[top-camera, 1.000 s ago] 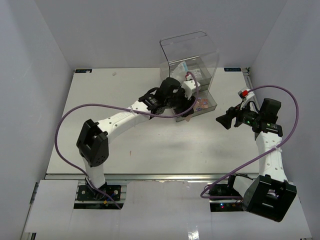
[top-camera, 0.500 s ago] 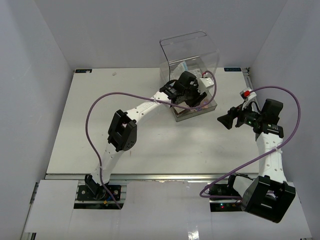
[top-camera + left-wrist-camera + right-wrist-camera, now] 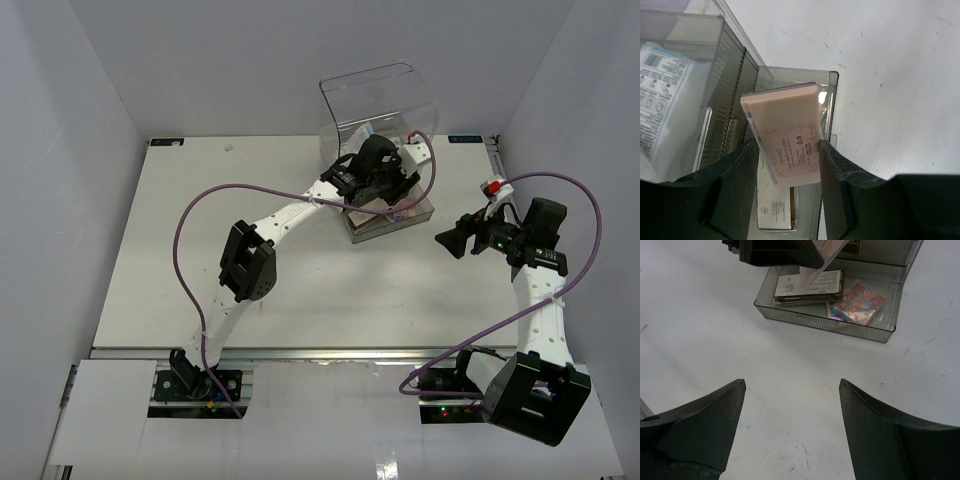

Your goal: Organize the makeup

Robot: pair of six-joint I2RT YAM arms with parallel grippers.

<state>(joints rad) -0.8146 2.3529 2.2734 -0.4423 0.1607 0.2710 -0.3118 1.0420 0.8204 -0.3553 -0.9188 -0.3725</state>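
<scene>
My left gripper point(image 3: 789, 155) is shut on a pink eyeshadow palette point(image 3: 785, 131) and holds it above the pulled-out grey drawer point(image 3: 832, 85) of the clear acrylic box point(image 3: 378, 105). A brown palette point(image 3: 775, 207) lies in the drawer below it. A white-blue sachet point(image 3: 662, 105) lies inside the box, upper level. In the right wrist view the drawer point(image 3: 820, 322) holds the brown palette point(image 3: 812, 287) and a multicoloured palette point(image 3: 857, 302). My right gripper point(image 3: 792, 385) is open and empty over bare table, right of the drawer point(image 3: 452, 241). No lipstick shows.
The white table point(image 3: 250, 200) has grey walls on three sides. A small red-white part sits on the right arm. The left arm's purple cable point(image 3: 200, 210) loops over the table's left half.
My left arm moved further over the drawer, carrying the pink palette toward the box. The right arm has barely moved.
</scene>
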